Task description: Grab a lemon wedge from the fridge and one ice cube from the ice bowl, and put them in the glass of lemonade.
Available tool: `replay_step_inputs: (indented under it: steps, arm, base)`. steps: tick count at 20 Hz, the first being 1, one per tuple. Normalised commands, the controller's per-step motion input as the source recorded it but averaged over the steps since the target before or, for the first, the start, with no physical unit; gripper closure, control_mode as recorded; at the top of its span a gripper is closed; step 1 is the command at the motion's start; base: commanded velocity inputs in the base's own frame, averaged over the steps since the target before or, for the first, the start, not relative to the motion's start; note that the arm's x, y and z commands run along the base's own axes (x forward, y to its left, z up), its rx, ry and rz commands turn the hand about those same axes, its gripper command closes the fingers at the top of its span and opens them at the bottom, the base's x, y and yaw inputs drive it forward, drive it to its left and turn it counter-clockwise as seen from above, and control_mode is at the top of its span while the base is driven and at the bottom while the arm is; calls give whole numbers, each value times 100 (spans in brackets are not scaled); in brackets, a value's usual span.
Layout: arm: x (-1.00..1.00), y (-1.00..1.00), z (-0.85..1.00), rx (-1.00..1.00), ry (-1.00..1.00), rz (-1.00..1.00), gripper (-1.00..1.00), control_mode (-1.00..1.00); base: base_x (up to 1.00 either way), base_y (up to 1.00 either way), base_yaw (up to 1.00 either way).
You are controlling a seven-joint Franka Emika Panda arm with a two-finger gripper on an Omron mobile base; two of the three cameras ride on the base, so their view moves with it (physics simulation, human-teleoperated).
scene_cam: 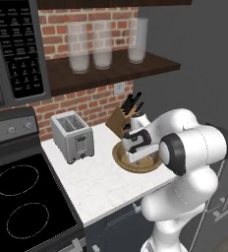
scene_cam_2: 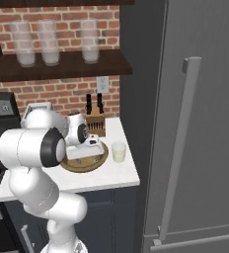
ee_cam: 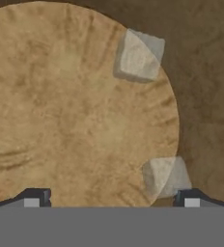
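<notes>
- We note two ice cubes in the ice bowl (ee_cam: 75,120): the nearer ice cube (ee_cam: 166,176) lies just inside the right fingertip, at the edge of the flat bottom; a second cube (ee_cam: 138,55) sits farther along that edge.
- The gripper (ee_cam: 111,200) hangs low in the bowl, fingers spread wide and holding nothing.
- We judge the step in hand to be the ice pick. To do it well, shift the hand towards the nearer cube until it lies between the fingers, then descend and close gently.
- The glass of lemonade (scene_cam_2: 118,151) stands just beside the bowl, on the fridge side.
- The fridge (scene_cam_2: 200,123) is shut; the lemon wedge is presumably inside.
</notes>
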Motion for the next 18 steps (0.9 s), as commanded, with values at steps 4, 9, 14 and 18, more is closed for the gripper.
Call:
replay_step_inputs:
  steps: [4, 9, 14, 18]
  arm:
    - [2, 0, -16, 0, 0, 0, -100, -100]
    - [0, 0, -2, 0, 0, 0, -100, -100]
    - [0, 0, 0, 0, 0, 0, -100, -100]
    - [0, 0, 0, 0, -11, 0, -100, -100]
  base:
    - [0, 0, 0]
    - [0, 0, 0]
    - [0, 0, 0]
    - [0, 0, 0]
